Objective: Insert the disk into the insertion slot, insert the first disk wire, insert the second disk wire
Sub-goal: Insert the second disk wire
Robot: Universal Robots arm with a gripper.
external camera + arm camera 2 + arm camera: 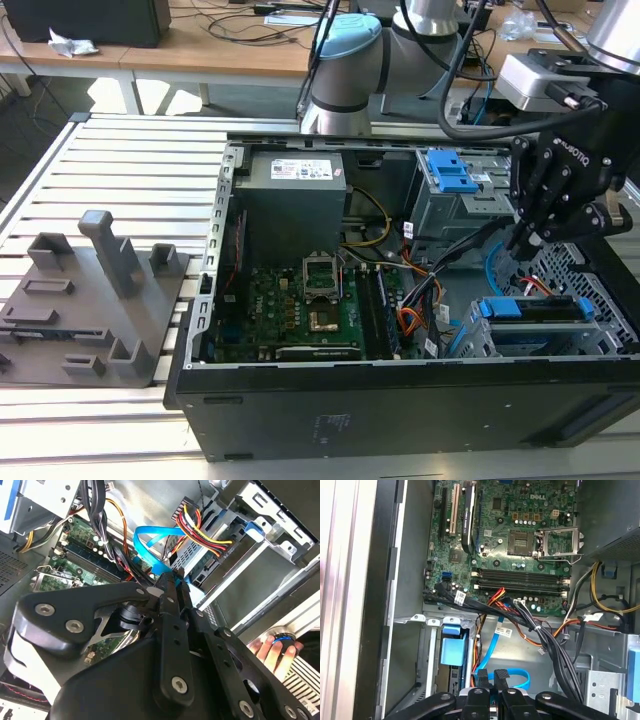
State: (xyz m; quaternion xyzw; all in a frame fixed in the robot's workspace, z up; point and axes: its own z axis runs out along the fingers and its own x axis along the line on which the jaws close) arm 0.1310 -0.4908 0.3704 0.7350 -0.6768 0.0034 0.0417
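The disk, in its blue carrier, lies inside the insertion slot, the low grey cage at the case's front corner on the exterior view's right. In the first wrist view the carrier's blue end shows in the bay. A black plug on red, yellow and black wires sits against the disk's back edge. My gripper hangs just above and behind the disk. Its fingers are pressed together on the end of a blue flat wire, which loops away beside them.
The open black case holds a motherboard, a power supply and a taller cage with a blue latch. Black wire bundles cross near the gripper. A grey fixture stands on the slatted table. A hand rests outside the case.
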